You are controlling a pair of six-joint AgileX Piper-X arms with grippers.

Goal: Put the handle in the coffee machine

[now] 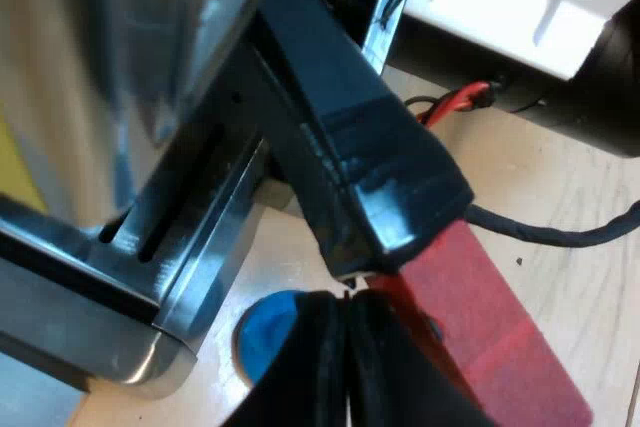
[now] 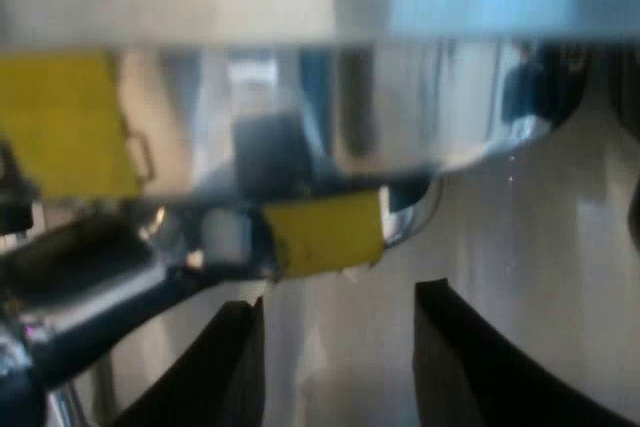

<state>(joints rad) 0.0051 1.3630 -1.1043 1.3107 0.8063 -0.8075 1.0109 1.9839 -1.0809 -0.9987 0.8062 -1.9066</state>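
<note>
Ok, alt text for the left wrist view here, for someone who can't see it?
The left gripper's black fingers, pressed together, meet a dark handle where it turns red, beside the espresso machine's metal base. A blue tamper sits on the wooden table beneath.

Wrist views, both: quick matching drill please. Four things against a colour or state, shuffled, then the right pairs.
Things
1. handle end
2. tamper
3. right claw
4. tag just beyond the right claw

Colour or state
A. open
B. yellow
C. red
D. blue

Pairs: 1-C; 2-D; 3-A; 4-B
</note>
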